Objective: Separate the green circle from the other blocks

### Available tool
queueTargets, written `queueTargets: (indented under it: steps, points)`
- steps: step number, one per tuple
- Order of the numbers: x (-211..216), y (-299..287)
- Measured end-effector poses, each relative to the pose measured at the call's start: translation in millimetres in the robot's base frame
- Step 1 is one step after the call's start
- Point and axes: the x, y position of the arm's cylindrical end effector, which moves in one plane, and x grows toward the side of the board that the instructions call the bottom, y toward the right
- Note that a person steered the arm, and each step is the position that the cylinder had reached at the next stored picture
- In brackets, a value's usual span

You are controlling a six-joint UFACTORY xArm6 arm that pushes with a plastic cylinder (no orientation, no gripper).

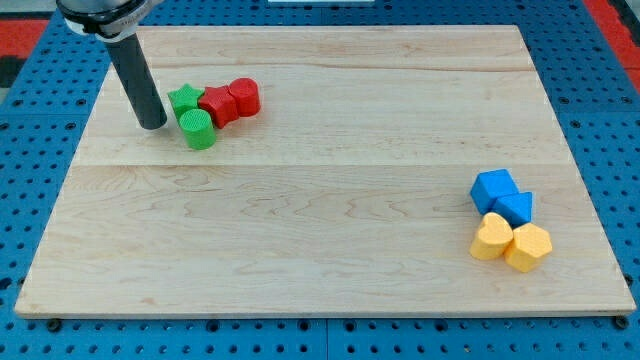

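In the camera view you see my tip [153,124] resting on the wooden board [320,250] near the view's top left, just to the view's left of a small cluster of blocks. There is no hand here to release or clench: the arm ends in a plain dark rod that grasps nothing. The green circle [198,130] stands closest to my tip, near it but with a sliver of board between. It touches the green star [185,99] above it and sits against the red star-like block [217,105], which touches the red cylinder [244,97]. Well apart, at the view's lower right, you find two blue blocks [494,189] [515,208] above two yellow blocks [490,237] [528,246], all pressed together.
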Motion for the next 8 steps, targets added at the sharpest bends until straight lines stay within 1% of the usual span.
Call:
queueTargets:
  steps: [5, 6, 7, 8]
  points:
    - [1, 10]
    - [1, 24]
    - [4, 58]
    - [4, 70]
